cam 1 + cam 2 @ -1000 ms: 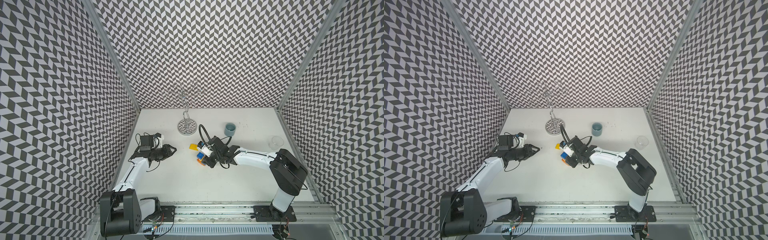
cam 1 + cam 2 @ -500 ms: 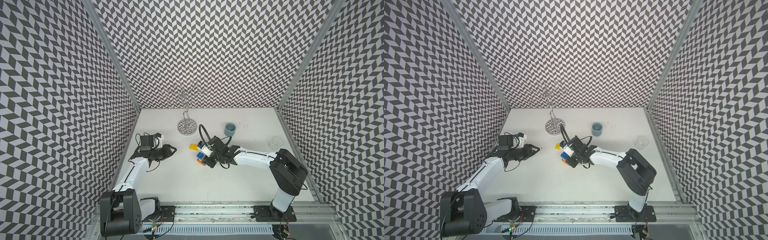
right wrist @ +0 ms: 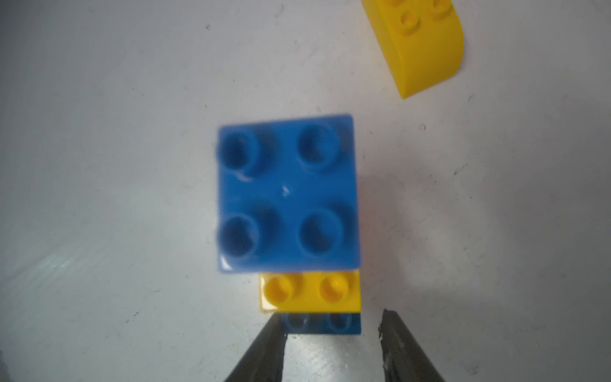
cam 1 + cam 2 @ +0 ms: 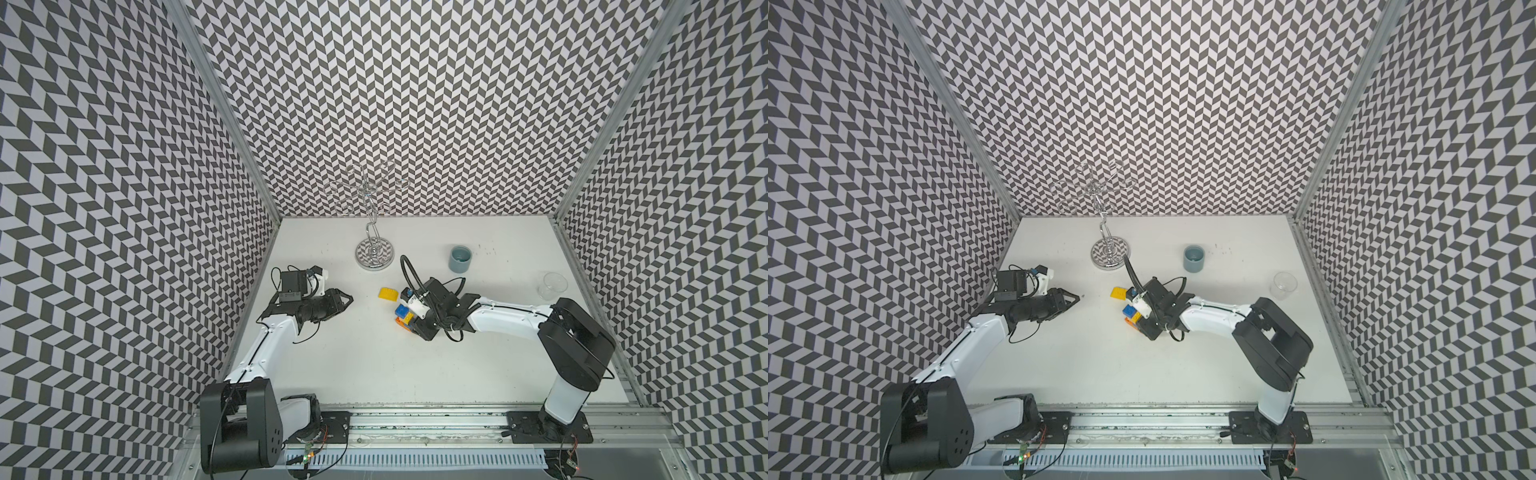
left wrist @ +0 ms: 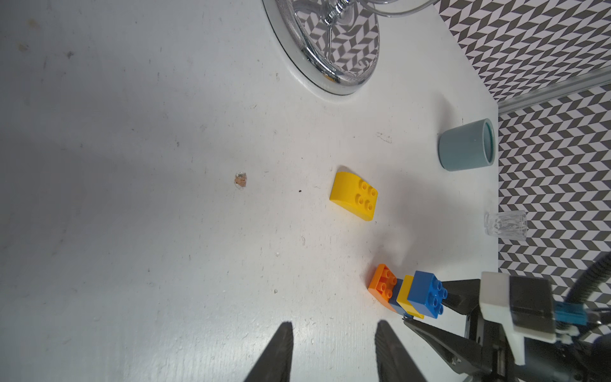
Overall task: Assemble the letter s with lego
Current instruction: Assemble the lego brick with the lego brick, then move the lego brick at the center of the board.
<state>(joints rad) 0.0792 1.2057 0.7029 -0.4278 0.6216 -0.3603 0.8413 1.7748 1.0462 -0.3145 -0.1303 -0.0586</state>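
The lego letter s is a stepped stack point(image 4: 402, 315) on the white table: orange brick point(image 5: 382, 284) at the bottom, then blue, yellow point(image 3: 310, 294), and a blue square point(image 3: 287, 191) on top. My right gripper point(image 3: 330, 320) is open, with one finger on each side of the stack's lower bricks. One finger is against the lower blue brick and the other stands off it. A loose yellow curved brick point(image 4: 388, 293) lies just behind the stack. My left gripper point(image 5: 333, 325) is open and empty, well to the left of the bricks in both top views point(image 4: 1075, 296).
A chrome wire stand point(image 4: 374, 252) stands behind the bricks. A grey cup point(image 4: 460, 258) sits at the back right and a clear glass point(image 4: 552, 284) near the right wall. Patterned walls close in three sides.
My right gripper's jaws have come apart around the stack, which stays where it was. The left arm and the loose yellow brick have not moved.
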